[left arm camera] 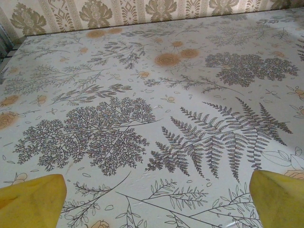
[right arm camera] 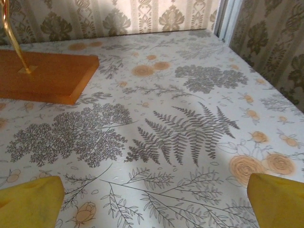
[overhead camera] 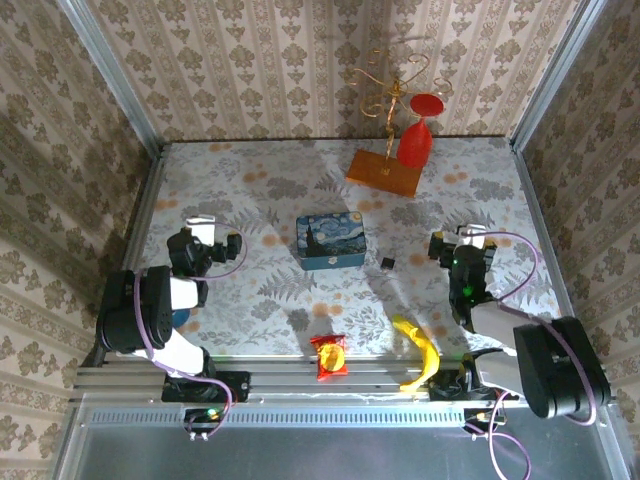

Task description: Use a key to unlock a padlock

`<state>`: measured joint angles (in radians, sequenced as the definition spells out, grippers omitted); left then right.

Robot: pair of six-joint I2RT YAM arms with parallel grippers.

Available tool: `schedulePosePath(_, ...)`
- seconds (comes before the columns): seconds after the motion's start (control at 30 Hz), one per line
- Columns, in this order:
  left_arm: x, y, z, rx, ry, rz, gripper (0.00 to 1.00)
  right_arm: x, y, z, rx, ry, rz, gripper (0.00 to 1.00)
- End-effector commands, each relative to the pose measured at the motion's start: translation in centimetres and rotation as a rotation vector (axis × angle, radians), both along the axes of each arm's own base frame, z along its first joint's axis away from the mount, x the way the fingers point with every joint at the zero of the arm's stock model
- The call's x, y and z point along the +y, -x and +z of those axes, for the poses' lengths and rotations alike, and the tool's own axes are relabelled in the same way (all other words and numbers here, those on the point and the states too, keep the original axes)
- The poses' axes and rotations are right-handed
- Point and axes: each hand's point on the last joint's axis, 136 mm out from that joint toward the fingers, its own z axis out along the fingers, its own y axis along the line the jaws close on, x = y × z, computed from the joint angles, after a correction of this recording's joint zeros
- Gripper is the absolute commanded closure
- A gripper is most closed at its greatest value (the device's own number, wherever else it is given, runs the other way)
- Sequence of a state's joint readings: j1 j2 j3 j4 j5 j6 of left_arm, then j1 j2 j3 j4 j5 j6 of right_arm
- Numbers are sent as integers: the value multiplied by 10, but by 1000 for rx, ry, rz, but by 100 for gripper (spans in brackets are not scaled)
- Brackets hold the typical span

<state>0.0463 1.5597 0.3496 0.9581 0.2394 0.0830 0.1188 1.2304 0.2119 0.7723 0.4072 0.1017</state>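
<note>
From above: tiny dark metal padlock [overhead camera: 386, 263] flat on the fern-printed tablecloth [overhead camera: 260, 190], just right of the blue swirl-painted tin box [overhead camera: 331, 241] and apart from it, between the tin and the right pincer [overhead camera: 469, 234]. Touched by nothing. Behind the tin, toward the back wall: orange wooden base [overhead camera: 383, 172] carrying a gold wire stand [overhead camera: 392, 80], with a red goblet [overhead camera: 420, 135] hung upside down from it. At the near edge: yellow banana [overhead camera: 420, 350] by the right arm's base, red-and-yellow snack packet [overhead camera: 330, 355] to its left. Left pincer [overhead camera: 203, 222] left of the tin, not touching it.

Left wrist camera: close look at bare cloth, grey ferns and orange blossoms, patterned wall at the far end. Yellow fingertips [left arm camera: 33, 202] at the two lower corners; pincer spread wide, holding nothing, touching nothing.

Right wrist camera: same cloth at close range, plus a corner of the orange wooden base [right arm camera: 42, 76] at upper left with the gold stem of the stand rising from it. Yellow fingertips at both lower corners here too; pincer spread wide, empty.

Count: one padlock, one tin, one stand on one base, one goblet, one banana, one packet; two arms, two pincers, two fingertips per wrist camera.
</note>
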Motion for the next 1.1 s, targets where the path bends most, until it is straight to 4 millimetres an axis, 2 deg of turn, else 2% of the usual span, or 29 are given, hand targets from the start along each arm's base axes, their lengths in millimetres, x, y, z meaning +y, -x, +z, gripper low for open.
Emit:
schedulePosePath(0.0, -2, -7, 11, -29, 1, -3, 0, 7, -21, 31, -103, 9, 43, 0)
schedulePosePath(0.13, -2, -7, 10, -28, 1, -3, 0, 5, -28, 26, -111, 23, 52, 0)
schedulePosePath(0.23, -1, -7, 11, -30, 0, -2, 0, 3, -35, 12, -103, 16, 47, 0)
schedulePosePath(0.57, -1, -7, 11, -29, 0, -1, 0, 3, -49, 4, -18, -8, 68, 0)
schedulePosePath(0.7, -1, -7, 10, -28, -1, -2, 0, 10, -48, -3, -77, -9, 126, 0)
schedulePosePath(0.87, -1, -7, 11, -30, -1, -1, 0, 3, -56, -12, 18, -52, 112, 0)
schedulePosePath(1.07, -1, -7, 11, -29, -1, -1, 0, 17, -62, -13, 41, -54, 202, 0)
